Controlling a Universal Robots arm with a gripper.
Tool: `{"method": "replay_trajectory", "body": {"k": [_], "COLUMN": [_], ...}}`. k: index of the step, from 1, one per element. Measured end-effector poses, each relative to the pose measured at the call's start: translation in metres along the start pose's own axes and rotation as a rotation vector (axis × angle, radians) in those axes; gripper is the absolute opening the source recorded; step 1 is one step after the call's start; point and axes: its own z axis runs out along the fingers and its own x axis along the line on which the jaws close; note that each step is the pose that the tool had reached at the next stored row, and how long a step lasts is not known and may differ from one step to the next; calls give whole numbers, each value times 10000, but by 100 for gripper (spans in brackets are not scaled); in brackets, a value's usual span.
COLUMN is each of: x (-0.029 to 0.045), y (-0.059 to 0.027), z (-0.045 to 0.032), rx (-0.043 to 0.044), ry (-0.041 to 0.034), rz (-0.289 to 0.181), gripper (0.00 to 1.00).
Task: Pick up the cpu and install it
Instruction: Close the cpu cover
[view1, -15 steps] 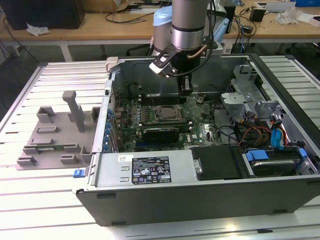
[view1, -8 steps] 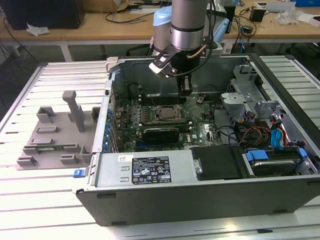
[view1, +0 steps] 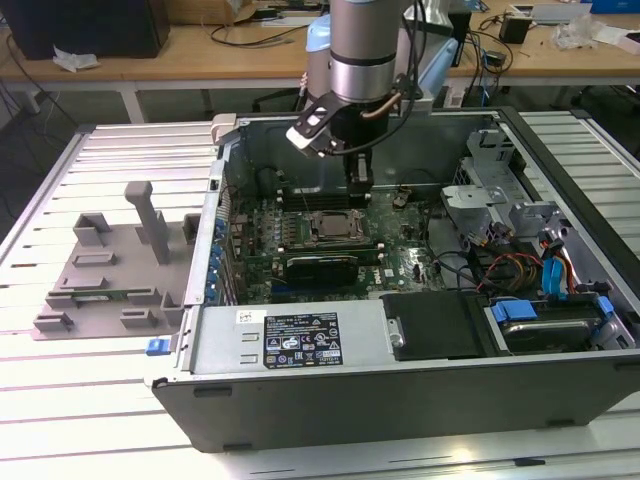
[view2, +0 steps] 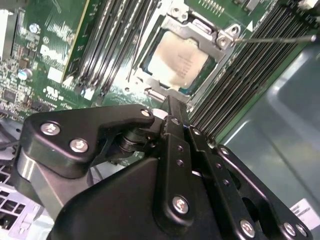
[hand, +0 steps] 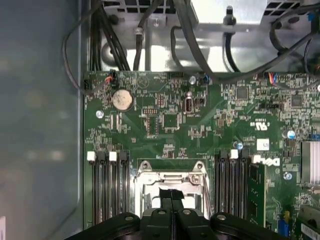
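Tool (view1: 360, 186), fingers closed tightly together, hangs straight down from the upright arm (view1: 365, 50) into the open computer case (view1: 300, 400). In both wrist views its tips (hand: 172, 192) are poised close over one edge of the socket frame (hand: 170, 175). The cpu (view2: 180, 62) lies flat inside that frame, silver top upward, between banks of memory slots (view2: 115, 45) on the green motherboard (hand: 165, 125). A grey fixture (view1: 110, 270) rests on the slatted surface (view1: 60, 400), beside the case at the exterior view's left.
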Motion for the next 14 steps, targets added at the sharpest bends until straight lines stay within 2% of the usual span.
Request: {"method": "replay_trajectory", "body": {"k": [14], "x": [-30], "y": [-178], "z": [79], "rx": [1], "ry": [0], "rz": [0], "gripper": [11]}}
